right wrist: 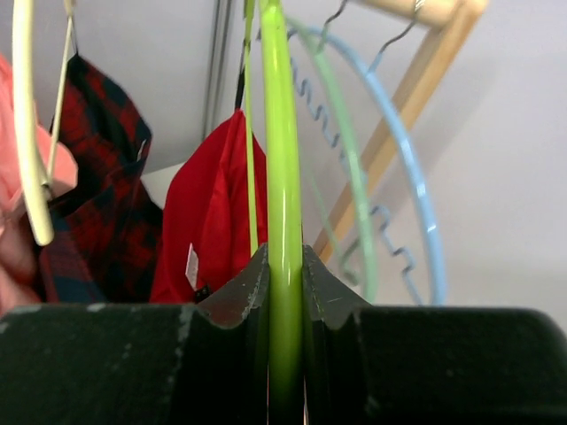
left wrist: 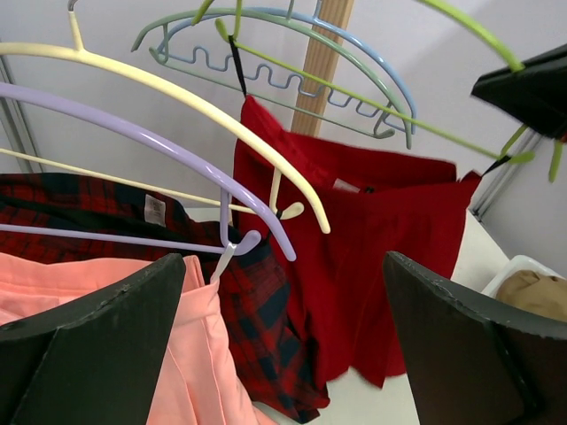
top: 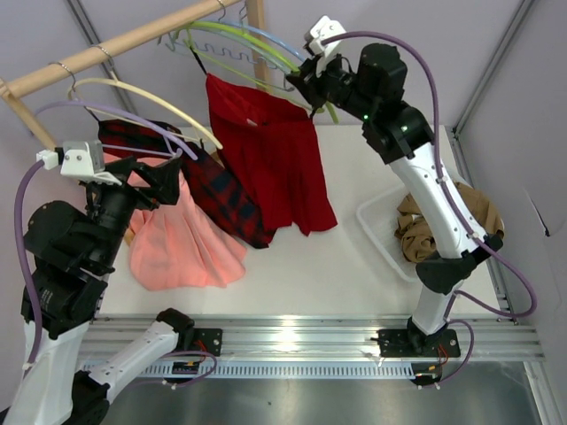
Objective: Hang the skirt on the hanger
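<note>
The deep-red pleated skirt (top: 270, 159) hangs by thin black loops from the lime-green hanger (top: 252, 42), its hem hanging above the white table. From the left wrist the skirt (left wrist: 372, 257) shows below the hanger's thin bar (left wrist: 354, 97). My right gripper (top: 307, 84) is up at the hanger's right end, shut on it. In the right wrist view the green rod (right wrist: 283, 159) runs straight between the jaws of the right gripper (right wrist: 285, 270), with the skirt (right wrist: 213, 212) behind. My left gripper (top: 168, 177) is open and holds nothing, with its wide jaws (left wrist: 285, 266) facing the hanging clothes.
A wooden rail (top: 115, 44) carries the hangers. A red-and-black plaid skirt (top: 221, 190) hangs on a cream hanger, and a salmon-pink skirt (top: 182, 243) on a lilac one. A light-blue hanger (top: 266, 37) is beside the green one. A white bin (top: 376, 226) holds tan cloth (top: 443, 221).
</note>
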Tool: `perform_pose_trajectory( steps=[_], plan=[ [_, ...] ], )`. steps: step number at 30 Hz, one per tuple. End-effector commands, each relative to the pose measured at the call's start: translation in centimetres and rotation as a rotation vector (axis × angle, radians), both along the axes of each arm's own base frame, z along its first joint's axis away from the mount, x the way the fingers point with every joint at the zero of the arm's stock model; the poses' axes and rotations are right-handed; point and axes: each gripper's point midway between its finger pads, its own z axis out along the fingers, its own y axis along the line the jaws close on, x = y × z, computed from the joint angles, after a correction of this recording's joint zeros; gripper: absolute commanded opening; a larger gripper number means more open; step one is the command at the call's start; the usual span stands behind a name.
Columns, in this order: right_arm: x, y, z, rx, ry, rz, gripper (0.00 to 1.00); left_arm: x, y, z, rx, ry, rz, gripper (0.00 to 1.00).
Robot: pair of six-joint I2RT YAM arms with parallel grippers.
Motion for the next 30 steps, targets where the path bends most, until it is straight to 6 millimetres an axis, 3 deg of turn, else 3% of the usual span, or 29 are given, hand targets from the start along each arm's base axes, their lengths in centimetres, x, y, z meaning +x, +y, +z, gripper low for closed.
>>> perform_pose_trajectory(
  steps=[1,4,11,14,18,23,28,30],
  plan=[
    [-2.9,-3.7,12.7,0.219,-0.348,0.029,0.00,0.2,0.1,-0.3,0.006,0.005,0.008,0.99],
    [-2.9,-3.3,13.2,0.252,-0.358,0.069,0.00,0.1,0.2,-0.2,0.004,0.004,0.010,1.00],
    [-1.6,0.8,11.8,0.313,-0.315,0.184,0.00,0.2,0.6,-0.7,0.014,0.024,0.034,1.00],
    [-2.1,2.9,11.4,0.309,-0.326,0.221,0.00,-0.2,0.9,-1.0,0.021,0.035,0.042,0.99],
    [-1.1,6.2,8.3,0.254,-0.295,0.230,0.00,-0.5,1.6,-2.1,0.025,0.059,0.071,0.99],
    [0.6,8.4,5.6,0.208,-0.283,0.194,0.00,-1.7,2.7,-2.9,0.019,0.076,0.099,0.99],
    [0.8,10.2,5.7,0.235,-0.311,0.191,0.00,-2.7,3.4,-4.3,0.028,0.102,0.110,1.00],
    [0.6,10.2,6.7,0.260,-0.336,0.182,0.00,-3.4,3.5,-4.9,0.024,0.109,0.102,1.00]
  ],
)
